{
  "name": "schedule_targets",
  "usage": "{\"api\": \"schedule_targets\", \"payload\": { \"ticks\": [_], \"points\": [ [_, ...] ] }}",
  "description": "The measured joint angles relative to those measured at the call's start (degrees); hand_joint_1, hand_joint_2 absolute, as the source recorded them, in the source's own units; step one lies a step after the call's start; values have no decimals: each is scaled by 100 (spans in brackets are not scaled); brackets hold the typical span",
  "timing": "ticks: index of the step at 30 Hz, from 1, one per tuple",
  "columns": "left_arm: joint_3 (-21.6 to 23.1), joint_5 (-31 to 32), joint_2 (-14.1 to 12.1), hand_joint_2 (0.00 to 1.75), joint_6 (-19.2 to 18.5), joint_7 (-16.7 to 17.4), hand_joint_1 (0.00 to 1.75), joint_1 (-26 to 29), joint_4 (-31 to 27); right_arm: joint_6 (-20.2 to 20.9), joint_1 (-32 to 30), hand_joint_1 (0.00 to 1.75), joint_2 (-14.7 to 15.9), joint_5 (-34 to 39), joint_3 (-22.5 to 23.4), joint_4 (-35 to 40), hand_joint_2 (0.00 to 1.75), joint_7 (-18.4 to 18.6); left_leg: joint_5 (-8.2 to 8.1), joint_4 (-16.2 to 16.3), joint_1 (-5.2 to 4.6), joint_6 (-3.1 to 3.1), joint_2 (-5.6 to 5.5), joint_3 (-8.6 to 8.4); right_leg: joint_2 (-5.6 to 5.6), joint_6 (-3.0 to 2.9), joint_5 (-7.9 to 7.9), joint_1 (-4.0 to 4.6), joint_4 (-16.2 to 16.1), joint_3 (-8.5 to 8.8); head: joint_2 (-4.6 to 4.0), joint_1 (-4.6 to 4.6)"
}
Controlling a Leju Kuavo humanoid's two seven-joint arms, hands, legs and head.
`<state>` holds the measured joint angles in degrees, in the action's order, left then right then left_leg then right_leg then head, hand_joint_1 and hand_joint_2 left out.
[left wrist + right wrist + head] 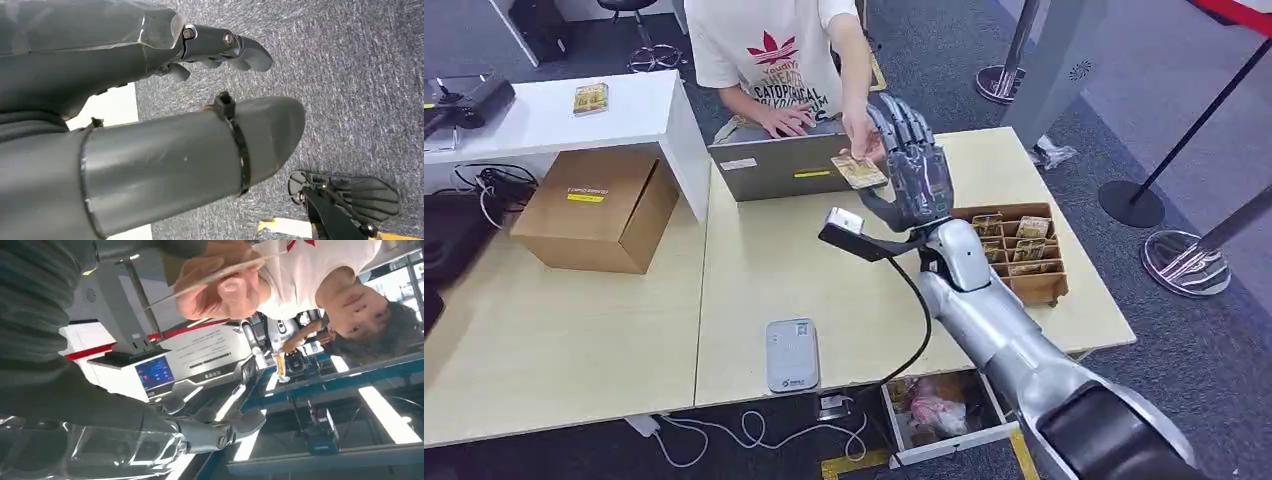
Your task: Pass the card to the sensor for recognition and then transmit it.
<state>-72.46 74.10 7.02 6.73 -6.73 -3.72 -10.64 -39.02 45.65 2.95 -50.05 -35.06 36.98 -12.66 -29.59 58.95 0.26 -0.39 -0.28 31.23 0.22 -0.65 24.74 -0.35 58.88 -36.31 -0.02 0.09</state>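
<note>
The card point(859, 172) is up over the far side of the table, pinched in a person's hand point(861, 135). My right hand point(914, 165) is raised beside it, fingers straight and spread, thumb just below the card. In the right wrist view the person's fingers point(225, 290) grip the card point(170, 294) near my thumb point(150, 247), while my fingers point(215, 432) lie far from it. The white sensor point(792, 353) lies flat near the table's front edge. My left hand point(150, 125) hangs over grey carpet, holding nothing, fingers point(235, 47) apart from the thumb.
A wooden card box point(1019, 245) with several cards stands right of my right forearm. The person sits behind a laptop point(779, 165). A cardboard box point(599, 205) is at the left. An open drawer point(944, 410) sits below the table front. Barrier posts point(1184, 260) stand at the right.
</note>
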Motion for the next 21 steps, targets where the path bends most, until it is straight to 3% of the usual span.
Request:
{"api": "schedule_targets", "payload": {
  "ticks": [3,13,21],
  "points": [
    [22,24,-9,0,-7,-4,0,-2,0,-24,0,150,37,18,-17,-35,175,7,0,0,0,0,0,0,0,0,0,0,0,0,0,0],
    [70,39,-17,0,-22,-4,0,-11,0,-39,0,169,92,37,-22,-66,175,11,0,0,0,0,0,0,0,0,0,0,0,0,0,-2],
    [101,61,-39,0,-50,-4,0,-12,0,-44,0,164,120,55,-22,-66,175,48,0,0,0,0,0,0,0,0,0,0,0,0,0,0]
  ]
}}
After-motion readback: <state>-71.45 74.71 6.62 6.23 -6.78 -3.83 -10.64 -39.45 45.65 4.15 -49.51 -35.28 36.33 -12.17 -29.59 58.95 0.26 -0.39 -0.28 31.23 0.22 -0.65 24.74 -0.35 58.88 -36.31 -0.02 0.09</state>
